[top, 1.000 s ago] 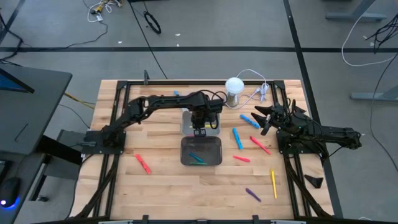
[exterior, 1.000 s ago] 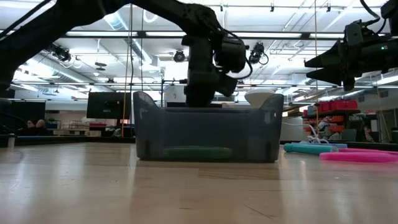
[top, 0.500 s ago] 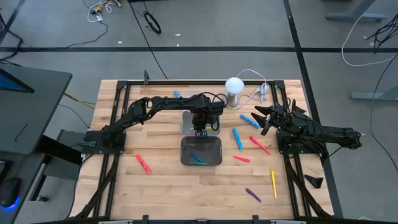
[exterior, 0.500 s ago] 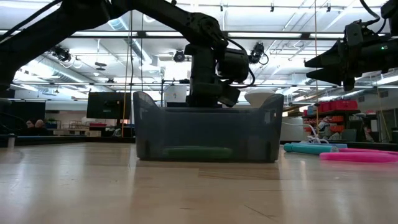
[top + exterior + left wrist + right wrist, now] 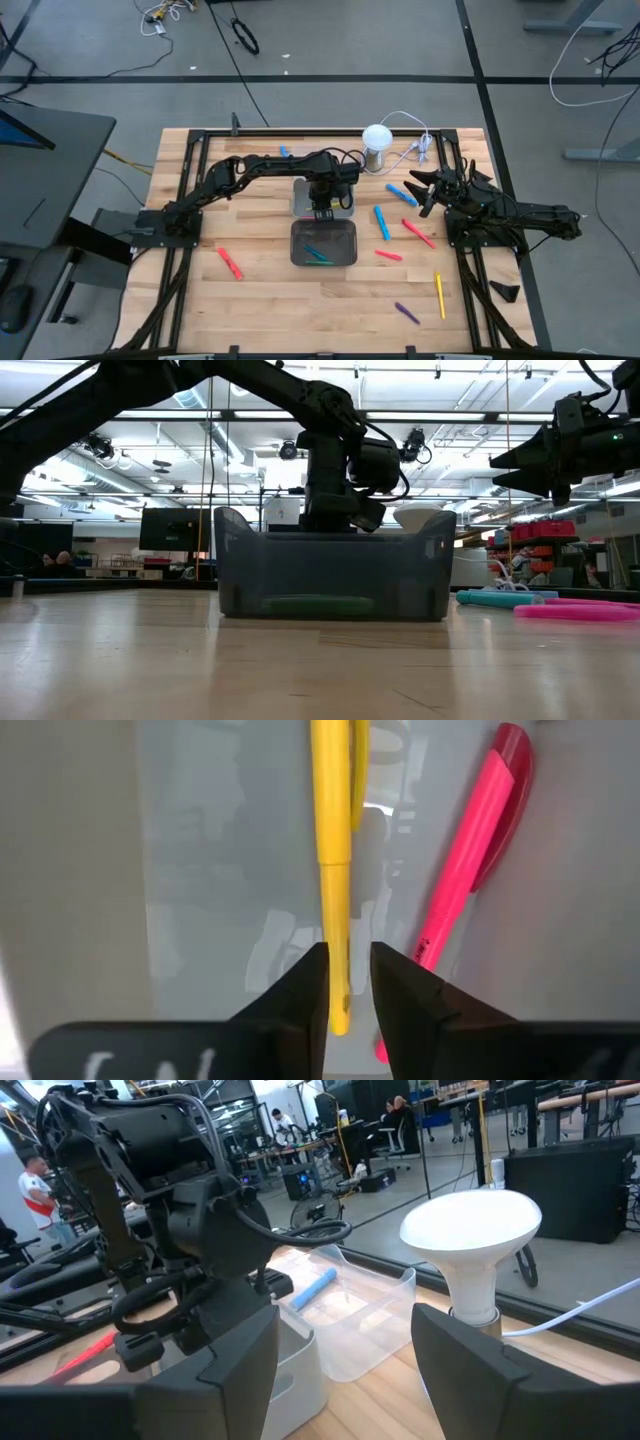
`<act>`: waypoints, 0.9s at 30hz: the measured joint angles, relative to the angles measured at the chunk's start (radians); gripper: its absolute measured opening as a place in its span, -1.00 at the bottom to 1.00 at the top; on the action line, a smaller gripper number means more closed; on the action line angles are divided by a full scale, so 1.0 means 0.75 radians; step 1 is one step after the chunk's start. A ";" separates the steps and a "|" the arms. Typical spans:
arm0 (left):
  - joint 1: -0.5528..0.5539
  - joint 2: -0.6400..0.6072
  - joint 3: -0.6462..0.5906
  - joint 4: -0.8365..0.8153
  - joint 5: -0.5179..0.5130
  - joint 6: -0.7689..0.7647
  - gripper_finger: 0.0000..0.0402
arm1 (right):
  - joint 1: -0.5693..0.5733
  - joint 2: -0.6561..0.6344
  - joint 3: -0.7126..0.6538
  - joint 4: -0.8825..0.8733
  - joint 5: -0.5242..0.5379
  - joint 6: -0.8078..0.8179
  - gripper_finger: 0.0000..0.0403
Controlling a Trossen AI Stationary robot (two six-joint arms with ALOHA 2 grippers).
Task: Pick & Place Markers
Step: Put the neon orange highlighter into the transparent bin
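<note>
Jaws of the left gripper point(image 5: 347, 982) stand slightly parted astride the slim yellow plastic marker point(image 5: 331, 870), which lies on the floor of the pale translucent tray point(image 5: 200, 870) beside a pink marker point(image 5: 462, 880). We judge it light, rigid and smooth, best pinched mid-barrel. Against a second ago, the left gripper sits slightly lower. The right gripper point(image 5: 428, 190) waits spread wide, near the white-domed metal cylinder point(image 5: 376, 145).

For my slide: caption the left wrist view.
Left hand straddles a yellow marker beside a pink marker in a tray.
</note>
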 joint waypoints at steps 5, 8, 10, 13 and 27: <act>0.002 0.000 0.000 -0.001 -0.002 0.001 -0.57 | 0.000 0.000 0.000 0.000 0.000 0.000 0.15; 0.010 -0.004 0.000 -0.004 -0.002 0.000 -0.57 | 0.000 0.000 0.001 0.000 0.000 0.000 0.15; 0.019 -0.011 0.009 -0.023 -0.005 -0.010 -0.57 | 0.000 0.000 0.000 0.000 0.001 0.000 0.15; 0.029 -0.033 0.049 -0.093 -0.007 -0.011 -0.57 | 0.000 0.000 0.000 -0.001 0.001 0.001 0.15; 0.062 -0.184 0.100 -0.103 -0.022 -0.341 -0.56 | 0.000 0.000 0.001 0.000 0.000 0.000 0.15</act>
